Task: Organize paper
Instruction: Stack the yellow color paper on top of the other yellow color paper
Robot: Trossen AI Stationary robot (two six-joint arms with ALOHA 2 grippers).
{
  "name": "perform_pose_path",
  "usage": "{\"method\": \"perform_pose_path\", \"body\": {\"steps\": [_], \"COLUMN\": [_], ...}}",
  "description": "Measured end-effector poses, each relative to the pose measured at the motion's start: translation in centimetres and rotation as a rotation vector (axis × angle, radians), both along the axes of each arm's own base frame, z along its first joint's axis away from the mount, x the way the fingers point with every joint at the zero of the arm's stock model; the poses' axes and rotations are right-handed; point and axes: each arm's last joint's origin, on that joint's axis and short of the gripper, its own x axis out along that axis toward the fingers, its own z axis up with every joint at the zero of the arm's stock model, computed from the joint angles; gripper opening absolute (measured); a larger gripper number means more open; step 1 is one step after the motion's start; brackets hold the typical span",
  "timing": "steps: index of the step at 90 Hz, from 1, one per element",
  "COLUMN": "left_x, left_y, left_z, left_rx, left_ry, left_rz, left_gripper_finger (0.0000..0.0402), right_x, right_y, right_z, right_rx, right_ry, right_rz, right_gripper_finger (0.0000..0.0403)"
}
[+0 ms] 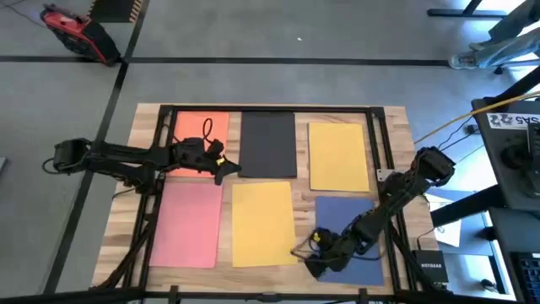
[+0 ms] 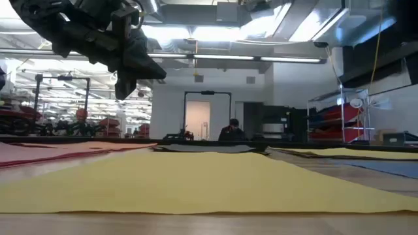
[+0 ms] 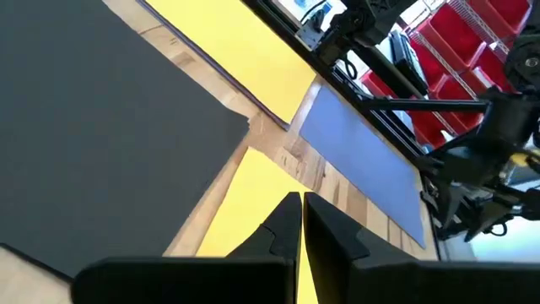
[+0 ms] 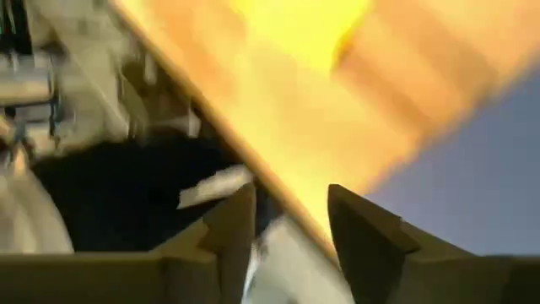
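- Six sheets of paper lie flat on the wooden table (image 1: 392,127), in two rows as we see them in the high view.
- Upper row, left to right: orange sheet (image 1: 192,127), partly under the left arm; black sheet (image 1: 268,143); yellow sheet (image 1: 339,156).
- Lower row, left to right: pink sheet (image 1: 187,224); second yellow sheet (image 1: 261,224); blue sheet (image 1: 348,215), partly under the right arm.
- We note narrow strips of bare wood between most neighbours; none clearly overlap.
- Left gripper (image 1: 226,169) reaches in from the left of the frame and sits over the gap between orange and black sheets, near the top corner of the lower yellow sheet. Left wrist view shows its fingers (image 3: 325,232) pressed together, nothing between them.
- Right gripper (image 1: 305,253) comes in from the right edge and hangs at the lower left corner of the blue sheet, just beside the lower yellow sheet's right edge. Right wrist view shows its fingers (image 4: 363,228) slightly apart; we see no sheet pinched.
- Low view: one gripper (image 2: 134,65) hangs at upper left, above the sheets, and a person (image 2: 232,130) sits far back in the room.
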Motion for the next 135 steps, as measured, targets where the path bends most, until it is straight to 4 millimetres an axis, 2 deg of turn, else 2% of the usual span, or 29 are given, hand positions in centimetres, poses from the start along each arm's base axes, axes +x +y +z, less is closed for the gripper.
{"method": "perform_pose_path", "body": {"steps": [13, 24, 44, 60, 82, 89, 113, 135], "left_x": [0.0, 0.0, 0.0, 0.0, 0.0, 0.0, 0.0, 0.0], "left_y": [0.0, 0.0, 0.0, 0.0, 0.0, 0.0, 0.0, 0.0], "left_z": [0.0, 0.0, 0.0, 0.0, 0.0, 0.0, 0.0, 0.0], "left_rx": [0.002, 0.002, 0.005, 0.003, -0.015, -0.022, -0.020, -0.026], "left_ry": [0.000, 0.000, 0.002, 0.002, 0.001, 0.001, 0.000, -0.002], "left_rz": [0.010, 0.011, 0.014, 0.015, 0.022, 0.024, 0.022, 0.003], "left_gripper_finger": [0.0000, 0.0000, 0.0000, 0.0000, 0.0000, 0.0000, 0.0000, 0.0000], "right_x": [1.5, 2.3, 2.4, 3.1, 4.5, 4.8, 5.1, 5.6], "right_y": [-3.6, -7.1, -12.2, -15.2, -17.1, -17.6, -18.7, -18.5], "right_z": [-0.6, -1.2, -1.7, -1.7, 0.9, 1.2, 0.4, -1.8], "right_rx": [-0.268, -0.458, -0.636, -0.643, -0.603, -0.609, -0.645, -0.630], "right_ry": [-0.020, 0.068, 0.267, 0.316, 0.361, 0.356, 0.381, 0.434], "right_rz": [-0.042, -0.002, 0.090, 0.124, 0.171, 0.194, 0.294, 0.398], "right_gripper_finger": [0.0069, 0.0061, 0.0107, 0.0151, 0.0163, 0.0163, 0.0163, 0.0163]}}
